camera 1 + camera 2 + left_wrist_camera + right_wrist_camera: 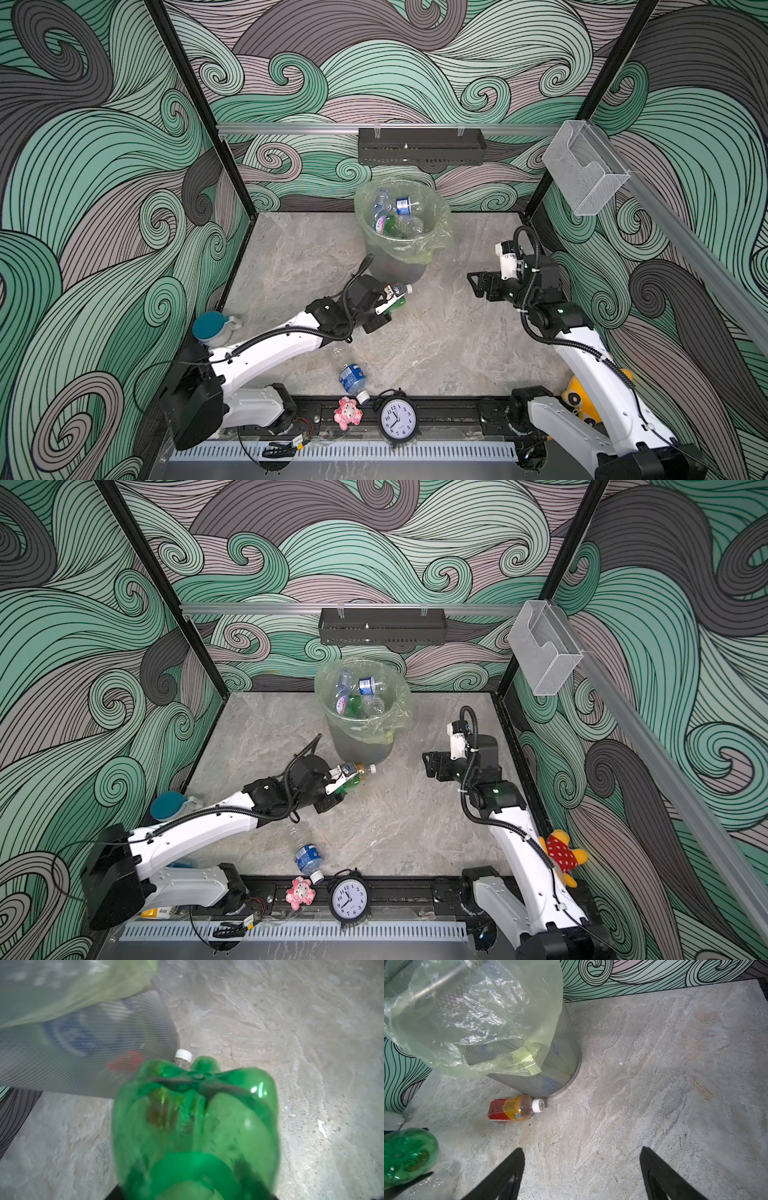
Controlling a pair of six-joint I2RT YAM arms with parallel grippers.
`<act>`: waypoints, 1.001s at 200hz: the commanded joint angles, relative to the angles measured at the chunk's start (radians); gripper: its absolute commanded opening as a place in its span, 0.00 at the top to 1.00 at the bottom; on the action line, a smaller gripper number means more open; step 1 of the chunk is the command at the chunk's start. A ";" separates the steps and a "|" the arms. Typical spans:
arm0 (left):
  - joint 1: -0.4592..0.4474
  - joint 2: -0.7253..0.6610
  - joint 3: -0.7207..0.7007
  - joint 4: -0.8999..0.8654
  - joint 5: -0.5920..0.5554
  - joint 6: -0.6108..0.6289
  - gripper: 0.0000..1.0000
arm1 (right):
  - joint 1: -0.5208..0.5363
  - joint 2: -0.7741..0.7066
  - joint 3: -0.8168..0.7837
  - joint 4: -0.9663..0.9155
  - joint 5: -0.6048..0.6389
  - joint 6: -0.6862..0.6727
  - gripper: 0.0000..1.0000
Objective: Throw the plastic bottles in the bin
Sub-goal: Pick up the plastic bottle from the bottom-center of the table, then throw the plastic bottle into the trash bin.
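Left arm stretches low and forward, left gripper (pixel 388 300) clamped on a green translucent plastic bottle (pixel 195 1126). Just ahead, a red-orange labelled bottle (pixel 510 1108) lies at the foot of the grey mesh bin (pixel 397 266). Opposite, the right gripper (pixel 581 1149) hangs open.

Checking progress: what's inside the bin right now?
In the bin, clear blue-labelled bottles and a green bottle lie on top; anything beneath them is covered.

One bin (pixel 399 266). Outside it were three: one green bottle (pixel 195 1126), one red-orange bottle (pixel 510 1108), one blue-labelled bottle (pixel 353 378). One clock (pixel 398 419), one pink plush (pixel 348 412), one yellow plush (pixel 561 856).
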 commanded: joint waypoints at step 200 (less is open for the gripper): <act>0.239 0.005 0.522 0.128 0.231 -0.241 0.38 | -0.004 0.055 0.054 -0.008 -0.025 -0.033 0.15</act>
